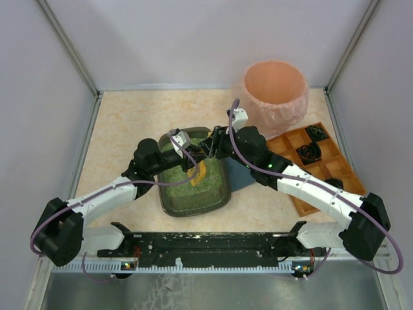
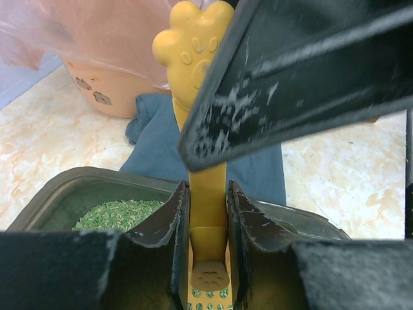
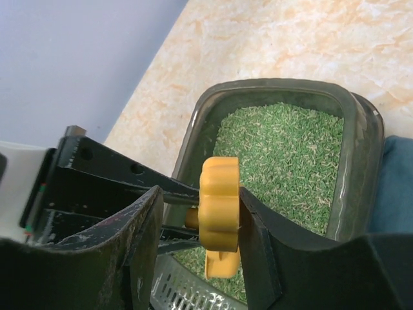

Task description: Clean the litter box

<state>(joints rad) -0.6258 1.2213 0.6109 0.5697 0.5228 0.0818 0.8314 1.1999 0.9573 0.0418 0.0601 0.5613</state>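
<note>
Litter box [image 2: 97, 175] beneath left end effector [image 2: 206, 197].

arms [image 1: 106, 197]: white links, black joints | cables [image 1: 233, 126]: purple | claw fingers [image 2: 155, 226]: black, scuffed

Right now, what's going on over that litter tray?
The left gripper is shut on the handle of the yellow scoop, above the litter box. The right gripper brackets the scoop's paw-shaped end, jaws open, with a gap on one side. Probably a handover between the arms.

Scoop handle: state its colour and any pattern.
The scoop handle is yellow, its end paw-shaped with toe-pad marks; best in left wrist view.
</note>
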